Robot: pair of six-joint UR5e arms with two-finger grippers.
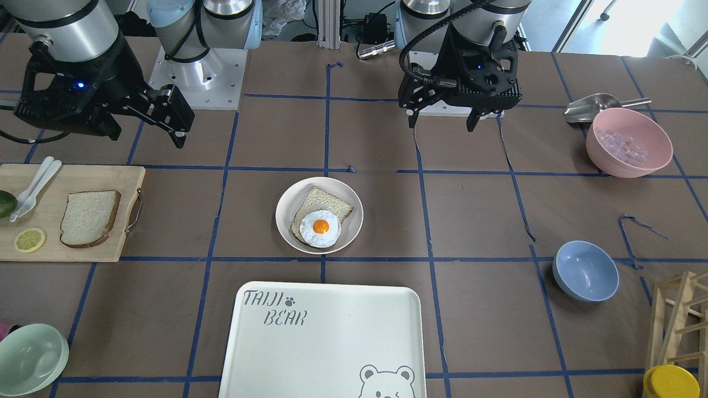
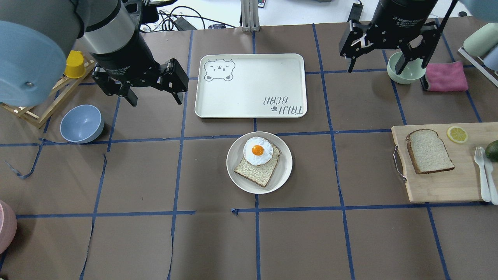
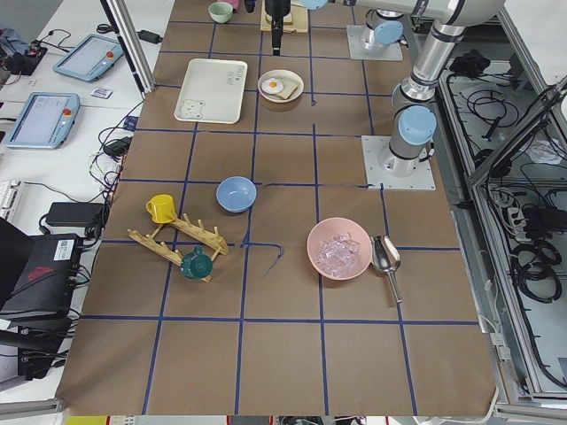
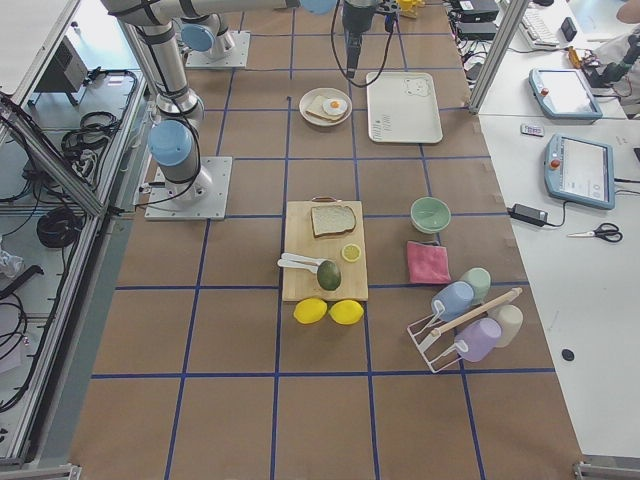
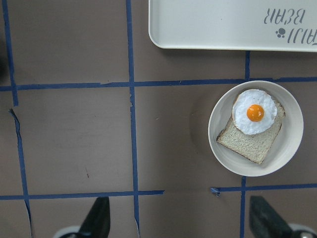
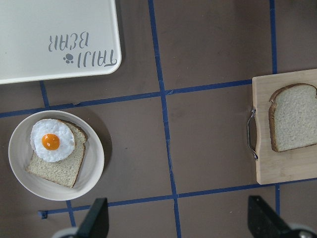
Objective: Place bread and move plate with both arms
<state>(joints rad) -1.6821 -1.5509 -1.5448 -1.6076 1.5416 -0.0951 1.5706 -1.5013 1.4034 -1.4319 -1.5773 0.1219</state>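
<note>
- Left gripper (image 2: 155, 99): upper left of the overhead view; fingers spread wide, holding nothing.
- Plate (image 2: 286, 165): centre of the frame, carrying the egg-topped slice (image 2: 258, 171).
- Right gripper (image 2: 377, 66): upper right; fingers spread wide, holding nothing.
- Bread (image 2: 430, 151): far right, flat on the cutting board (image 2: 439, 188), well apart from both grippers.
- Likely hazards:
  - The flat slice offers little to pinch, so fingers may scrape the board or tear the crust.
  - Bread laid on the egg may slide.
  - An uneven two-arm lift may tilt the plate.

Brown table (image 1: 475, 331), blue tape grid (image 1: 326, 138); white bench (image 4: 600, 330) alongside; perhaps a window (image 1: 625, 22) beyond.
</note>
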